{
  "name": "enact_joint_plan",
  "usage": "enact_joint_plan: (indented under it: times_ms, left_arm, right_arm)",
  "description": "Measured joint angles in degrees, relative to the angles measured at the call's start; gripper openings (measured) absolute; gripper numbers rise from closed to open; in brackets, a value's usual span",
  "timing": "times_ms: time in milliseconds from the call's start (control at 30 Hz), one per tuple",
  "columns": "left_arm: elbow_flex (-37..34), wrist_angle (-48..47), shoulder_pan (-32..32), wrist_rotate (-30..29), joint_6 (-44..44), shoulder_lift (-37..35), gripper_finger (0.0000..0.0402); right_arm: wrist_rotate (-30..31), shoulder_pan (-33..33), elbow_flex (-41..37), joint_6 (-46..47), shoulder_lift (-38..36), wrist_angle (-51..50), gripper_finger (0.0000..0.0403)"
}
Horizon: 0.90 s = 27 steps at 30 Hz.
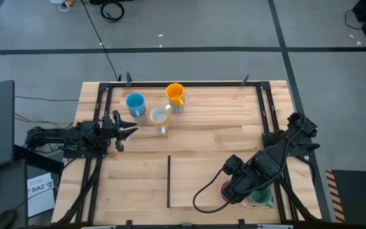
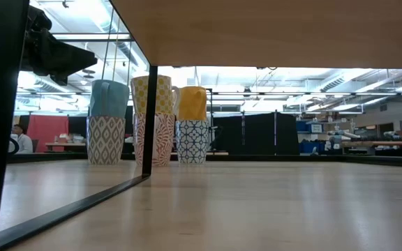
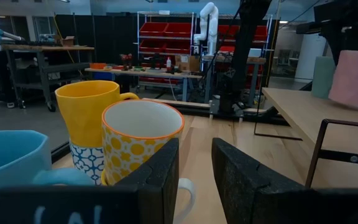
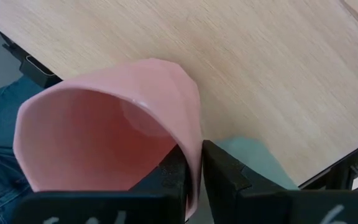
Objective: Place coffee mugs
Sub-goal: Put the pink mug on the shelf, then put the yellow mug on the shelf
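Three mugs stand together near the table's far edge: a blue mug (image 1: 135, 104), an orange mug (image 1: 175, 95) and a cream mug (image 1: 161, 116) with a yellow pattern (image 3: 142, 143). My left gripper (image 1: 127, 129) is open and level, just left of them. The cream mug's handle (image 3: 185, 193) shows beyond the gap between its fingers, and nothing is touched. My right gripper (image 1: 229, 189) is at the near right corner, shut on a pink mug (image 1: 223, 191). A green mug (image 1: 260, 199) stands right beside it. The other mugs are patterned and stand under the three at the far edge. My right gripper (image 4: 194, 155) holds the pink mug by its rim wall (image 4: 188, 124), pinched with one finger inside the mug and the other finger (image 4: 225, 180) outside. The mug is tilted, its mouth facing the wrist camera. Whether its base is off the table cannot be told.
A thin black bar (image 1: 169, 181) edges a raised wooden shelf over the table's near part, and black frame rails (image 1: 267, 108) run along both sides. A person's blue jeans (image 4: 5, 118) show past the near edge. Bare wood (image 1: 215, 133) stretches between the two arms.
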Motion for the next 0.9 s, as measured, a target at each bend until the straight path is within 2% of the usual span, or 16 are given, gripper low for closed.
enact_joint_plan:
  times_ms: [533,900]
  left_arm:
    - [0.0,0.0,-0.02,0.0,0.0,0.0,0.0102]
    - [0.0,0.0,-0.02,0.0,-0.02,0.0,0.0102]
  right_arm:
    - [-0.01,0.0,0.02,-0.16,-0.07,0.09,0.0123]
    - [1.39,-0.13,0.02,-3.66,-0.07,0.0,0.0131]
